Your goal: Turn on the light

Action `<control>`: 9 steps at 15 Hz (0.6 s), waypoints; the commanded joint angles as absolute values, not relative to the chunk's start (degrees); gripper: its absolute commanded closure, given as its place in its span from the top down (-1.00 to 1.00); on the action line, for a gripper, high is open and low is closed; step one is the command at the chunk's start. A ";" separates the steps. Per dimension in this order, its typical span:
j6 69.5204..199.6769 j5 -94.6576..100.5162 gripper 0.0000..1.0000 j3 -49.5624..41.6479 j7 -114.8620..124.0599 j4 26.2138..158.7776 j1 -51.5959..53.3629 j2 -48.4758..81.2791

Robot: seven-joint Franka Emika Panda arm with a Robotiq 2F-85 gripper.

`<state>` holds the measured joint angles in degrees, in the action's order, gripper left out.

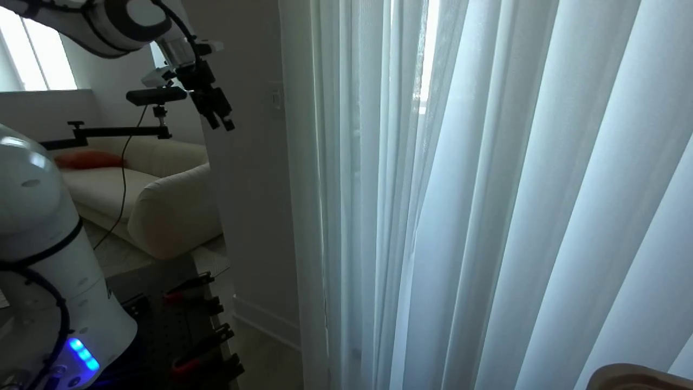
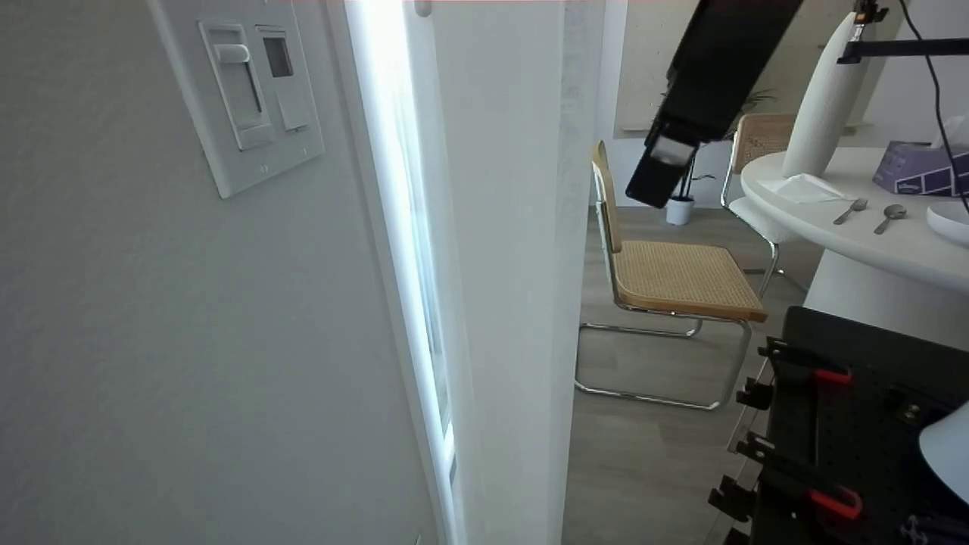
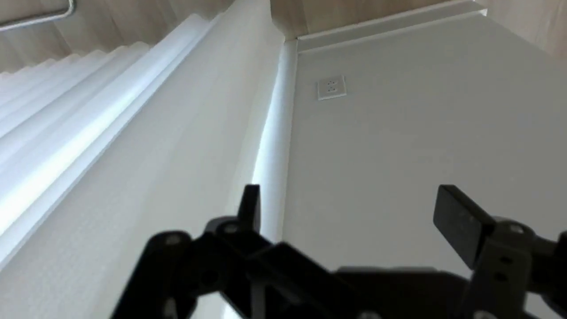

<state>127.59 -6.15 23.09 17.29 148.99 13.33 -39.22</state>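
Observation:
A white switch plate is on the wall in an exterior view, with a slider switch on its left and a second switch with a dark window on its right. The plate also shows small and dim in an exterior view. It is out of the wrist view. My gripper is in the air, apart from the plate, pointing down. It also shows in an exterior view and in the wrist view. There its fingers are wide apart with nothing between them.
A long white curtain hangs beside the switch wall. The wrist view shows a wall outlet low on the wall. A cane chair, a round table and a sofa stand around. Clamps grip the robot's black base.

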 commanded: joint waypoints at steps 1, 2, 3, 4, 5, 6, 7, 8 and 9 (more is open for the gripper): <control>130.21 -2.65 1.00 24.10 17.32 143.20 12.45 -33.63; 131.04 -1.79 1.00 24.47 17.47 142.14 12.33 -32.56; 131.77 -0.47 1.00 24.80 17.60 140.18 11.79 -30.49; 132.66 1.06 1.00 25.19 17.78 138.11 11.14 -27.94; 133.26 2.84 1.00 25.61 18.11 135.66 10.33 -25.16; 133.61 4.87 1.00 26.01 18.57 133.21 9.45 -22.42; 134.14 6.82 1.00 26.26 18.93 131.17 8.78 -19.87; 133.87 8.50 1.00 26.45 19.19 128.68 8.39 -17.31; 134.07 10.27 1.00 26.46 19.34 126.53 8.06 -14.59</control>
